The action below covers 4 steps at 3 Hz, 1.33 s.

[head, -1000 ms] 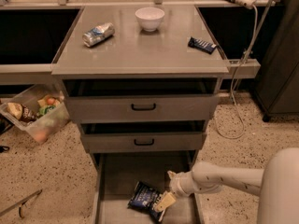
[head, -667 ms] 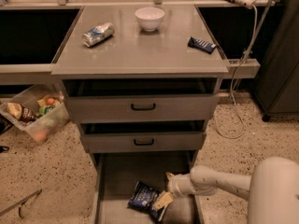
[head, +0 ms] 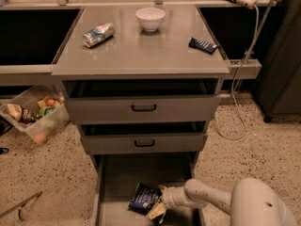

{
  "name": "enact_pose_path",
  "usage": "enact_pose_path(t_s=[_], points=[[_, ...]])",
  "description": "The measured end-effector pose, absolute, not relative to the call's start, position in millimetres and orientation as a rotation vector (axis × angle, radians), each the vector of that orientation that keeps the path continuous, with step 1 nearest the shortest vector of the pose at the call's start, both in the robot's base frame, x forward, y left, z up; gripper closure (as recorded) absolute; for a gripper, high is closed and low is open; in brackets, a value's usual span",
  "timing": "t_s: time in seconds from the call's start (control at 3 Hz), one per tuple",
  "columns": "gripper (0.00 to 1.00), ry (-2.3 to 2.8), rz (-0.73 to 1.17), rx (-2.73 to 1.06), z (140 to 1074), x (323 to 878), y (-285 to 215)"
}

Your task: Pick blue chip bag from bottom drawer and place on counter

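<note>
The blue chip bag (head: 143,197) lies crinkled on the floor of the open bottom drawer (head: 117,182), toward its front. My gripper (head: 159,202) reaches in from the right on a white arm and sits at the bag's right edge, its pale fingers touching or nearly touching the bag. The grey counter (head: 141,51) tops the cabinet above the two upper drawers.
On the counter are a crushed silver-blue can (head: 99,34), a white bowl (head: 150,18) and a small dark-blue wrapped bar (head: 203,44). A clear bin of food (head: 35,118) stands on the floor at left. A white cable (head: 240,102) hangs at right.
The gripper and arm have shifted slightly left and lower in the view, staying against the bag's right edge. The bag has not visibly moved.
</note>
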<state>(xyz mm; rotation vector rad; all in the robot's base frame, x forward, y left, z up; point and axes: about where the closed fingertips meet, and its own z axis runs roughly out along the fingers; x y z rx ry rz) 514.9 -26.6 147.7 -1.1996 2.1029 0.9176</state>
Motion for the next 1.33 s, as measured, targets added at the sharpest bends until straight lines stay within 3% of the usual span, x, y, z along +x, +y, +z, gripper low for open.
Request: enact_pose_path(t_s=[0.67, 1.33], points=[[0.00, 2.129, 0.917, -1.176, 130, 504, -30], [0.41, 2.129, 0.919, -1.176, 130, 503, -30]])
